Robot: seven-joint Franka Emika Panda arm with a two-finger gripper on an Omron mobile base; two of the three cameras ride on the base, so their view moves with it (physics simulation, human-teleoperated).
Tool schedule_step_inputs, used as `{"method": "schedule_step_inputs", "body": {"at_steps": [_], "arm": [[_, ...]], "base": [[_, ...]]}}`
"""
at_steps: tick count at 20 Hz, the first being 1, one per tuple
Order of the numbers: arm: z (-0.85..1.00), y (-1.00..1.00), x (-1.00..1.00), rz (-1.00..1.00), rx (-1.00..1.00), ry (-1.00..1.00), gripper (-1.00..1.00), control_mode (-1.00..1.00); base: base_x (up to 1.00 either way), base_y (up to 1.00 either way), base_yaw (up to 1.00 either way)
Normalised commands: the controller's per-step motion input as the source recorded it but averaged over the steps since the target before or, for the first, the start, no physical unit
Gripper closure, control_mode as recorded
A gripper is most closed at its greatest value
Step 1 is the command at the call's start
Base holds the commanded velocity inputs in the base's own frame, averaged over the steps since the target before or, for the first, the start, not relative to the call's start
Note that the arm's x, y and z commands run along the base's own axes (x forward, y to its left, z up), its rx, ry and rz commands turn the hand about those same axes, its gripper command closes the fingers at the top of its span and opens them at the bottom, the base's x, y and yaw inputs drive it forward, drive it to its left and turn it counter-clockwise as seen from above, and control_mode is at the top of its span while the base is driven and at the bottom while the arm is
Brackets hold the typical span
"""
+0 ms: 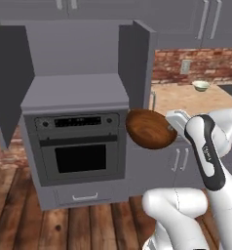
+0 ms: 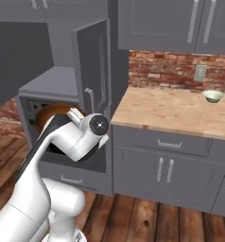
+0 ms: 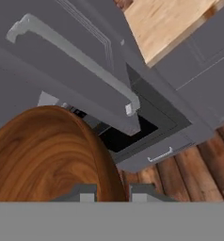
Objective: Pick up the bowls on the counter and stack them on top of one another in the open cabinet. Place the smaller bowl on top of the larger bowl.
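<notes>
The larger bowl (image 1: 148,129), glossy dark brown, hangs tilted on its side in the air in front of the oven's right edge. My gripper (image 1: 170,128) is shut on its rim from the right. In the hand view the larger bowl (image 3: 43,155) lies at the lower left, its rim running between my gripper (image 3: 115,193) tips. The smaller bowl (image 1: 201,86), pale greenish-white, stands upright far back on the counter (image 1: 186,100), also seen as the smaller bowl (image 2: 213,96) by the brick wall. The open cabinet (image 1: 76,93) shows its flat grey shelf, up and left of the held bowl.
The cabinet's doors (image 1: 136,61) stand open on both sides of the niche; the right one is just above the held bowl. A built-in oven (image 1: 81,151) sits under the shelf. Grey twin-door cabinets (image 2: 161,26) hang over the counter. Wood floor lies below.
</notes>
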Motion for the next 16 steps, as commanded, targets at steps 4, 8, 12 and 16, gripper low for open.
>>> {"method": "schedule_step_inputs", "body": {"at_steps": [4,8,12,16], "arm": [[0.0,0.0,0.0,0.0,0.0,0.0,1.0,1.0],[0.0,0.0,0.0,0.0,0.0,0.0,1.0,1.0],[0.0,0.0,0.0,0.0,0.0,0.0,1.0,1.0],[0.0,0.0,0.0,0.0,0.0,0.0,1.0,1.0]], "base": [[-0.1,0.62,0.0],[-0.07,0.62,0.0],[-0.07,0.62,0.0],[-0.03,0.62,0.0]]}}
